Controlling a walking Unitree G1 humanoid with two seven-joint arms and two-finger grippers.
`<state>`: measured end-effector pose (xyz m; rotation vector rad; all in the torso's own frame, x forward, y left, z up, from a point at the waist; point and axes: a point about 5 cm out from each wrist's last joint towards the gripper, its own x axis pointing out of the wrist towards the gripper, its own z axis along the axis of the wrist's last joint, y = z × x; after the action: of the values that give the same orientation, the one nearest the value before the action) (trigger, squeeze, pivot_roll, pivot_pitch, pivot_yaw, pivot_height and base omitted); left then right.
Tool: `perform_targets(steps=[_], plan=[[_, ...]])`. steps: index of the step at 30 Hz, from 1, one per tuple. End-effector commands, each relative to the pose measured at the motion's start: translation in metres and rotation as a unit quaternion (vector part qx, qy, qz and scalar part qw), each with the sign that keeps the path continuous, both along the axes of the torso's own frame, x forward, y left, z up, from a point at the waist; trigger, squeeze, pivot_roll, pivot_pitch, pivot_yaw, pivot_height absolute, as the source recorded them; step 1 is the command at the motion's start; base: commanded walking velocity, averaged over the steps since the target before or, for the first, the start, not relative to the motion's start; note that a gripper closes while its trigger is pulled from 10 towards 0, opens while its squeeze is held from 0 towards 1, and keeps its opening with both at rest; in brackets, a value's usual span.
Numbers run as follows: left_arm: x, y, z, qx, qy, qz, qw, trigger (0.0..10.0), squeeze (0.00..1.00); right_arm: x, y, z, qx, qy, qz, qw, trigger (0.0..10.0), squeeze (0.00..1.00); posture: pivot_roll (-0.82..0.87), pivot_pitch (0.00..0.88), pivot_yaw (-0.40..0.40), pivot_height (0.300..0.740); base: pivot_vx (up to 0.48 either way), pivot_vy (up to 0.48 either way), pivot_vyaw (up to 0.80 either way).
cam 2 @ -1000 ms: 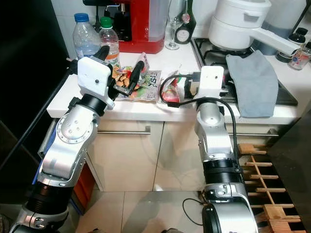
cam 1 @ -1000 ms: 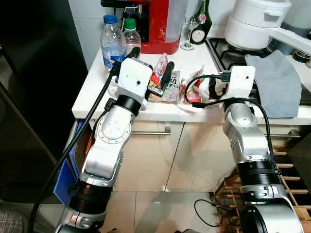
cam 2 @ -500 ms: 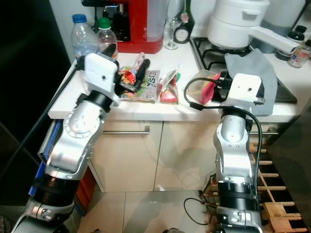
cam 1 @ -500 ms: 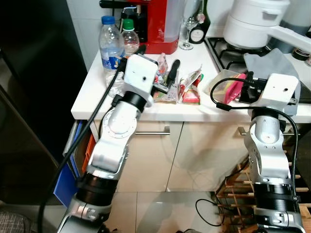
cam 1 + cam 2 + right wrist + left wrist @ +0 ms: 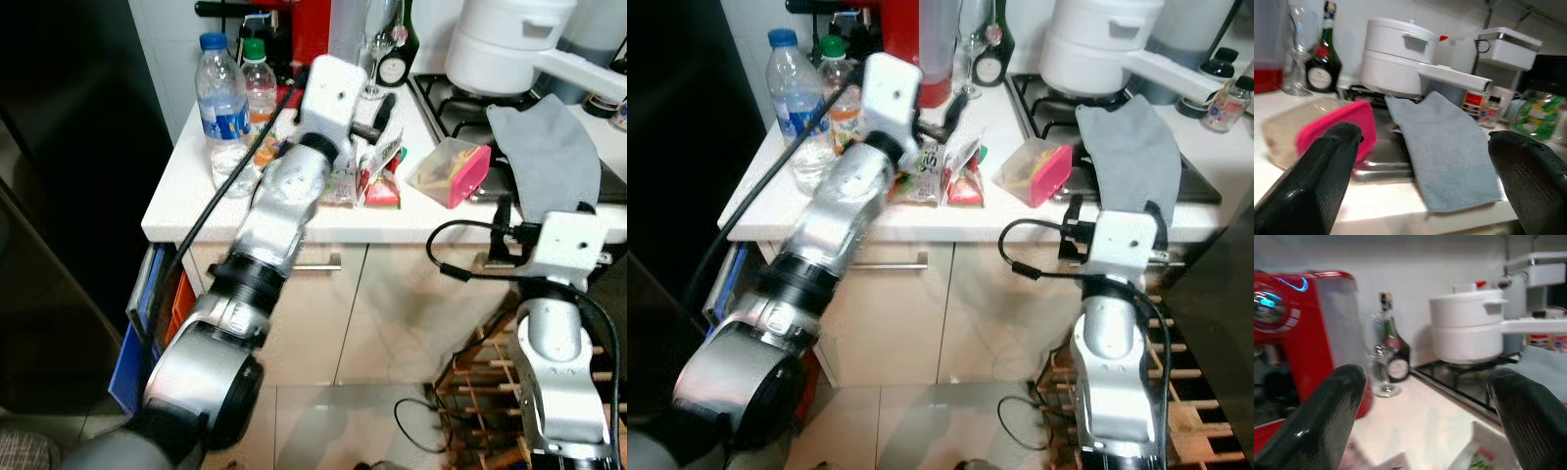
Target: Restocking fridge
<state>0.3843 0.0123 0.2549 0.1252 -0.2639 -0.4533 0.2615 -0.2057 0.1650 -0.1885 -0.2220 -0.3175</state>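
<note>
Several snack packets [image 5: 377, 176] lie near the front edge of the white counter [image 5: 186, 191]. My left arm stretches over them, and my left gripper [image 5: 377, 113] hangs open above the packets with nothing between its fingers [image 5: 1327, 421], facing the back wall. A clear container with a pink lid [image 5: 453, 169] rests on the counter beside the hob. My right arm [image 5: 566, 245] is low in front of the counter edge. Its right gripper [image 5: 1425, 147] is open and empty, and looks along the countertop at the container [image 5: 1332, 132] and a grey cloth [image 5: 1449, 147].
Two water bottles [image 5: 220, 98] stand at the counter's back left beside a red coffee machine [image 5: 906, 39]. A wine glass [image 5: 377, 49], a dark bottle [image 5: 397, 59] and a white pot [image 5: 509, 44] stand behind. A tall black appliance front [image 5: 69, 196] is at the left; a wooden rack [image 5: 480, 392] is on the floor.
My left arm has reached further out over the counter, beyond the snack packets. My right arm has drawn back from the pink-lidded container and is now in front of the counter edge.
</note>
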Motion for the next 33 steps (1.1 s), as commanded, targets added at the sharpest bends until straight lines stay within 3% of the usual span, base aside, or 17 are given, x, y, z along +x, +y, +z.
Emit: perform_targets(steps=[1,8,11,20,27,33], plan=[[0.007,-0.002,-0.001,0.001,0.013,0.008,1.0,10.0,0.0,-0.003,0.006,0.002,0.013,0.002,0.021,1.0,10.0,0.0,-0.15,0.0,0.019,0.74,0.0,0.0,0.0],[0.012,-0.012,0.002,0.001,0.029,0.008,1.0,10.0,0.0,-0.012,0.011,0.002,0.017,0.013,0.034,0.999,10.0,0.0,-0.19,0.0,0.021,0.74,0.0,0.0,0.0],[0.011,-0.023,0.002,-0.02,0.046,-0.008,0.999,10.0,0.0,-0.014,0.008,0.003,0.013,0.022,0.037,0.999,10.0,0.0,-0.21,0.0,0.009,0.74,0.0,0.0,0.0],[0.004,-0.039,0.011,-0.028,0.017,-0.039,0.999,10.0,0.0,-0.013,0.007,0.008,0.002,0.025,0.044,0.999,10.0,0.0,-0.22,0.0,0.002,0.74,0.0,0.0,0.0],[-0.002,-0.051,-0.019,0.015,0.069,-0.049,0.996,10.0,0.0,-0.013,0.016,0.004,0.012,0.041,0.066,0.997,10.0,0.0,-0.23,0.0,0.016,0.74,0.0,0.0,0.0],[-0.011,-0.065,-0.026,0.014,0.086,-0.095,0.992,10.0,0.0,-0.014,0.016,0.001,0.017,0.043,0.059,0.997,10.0,0.0,-0.24,0.0,0.032,0.74,0.0,0.0,0.0]])
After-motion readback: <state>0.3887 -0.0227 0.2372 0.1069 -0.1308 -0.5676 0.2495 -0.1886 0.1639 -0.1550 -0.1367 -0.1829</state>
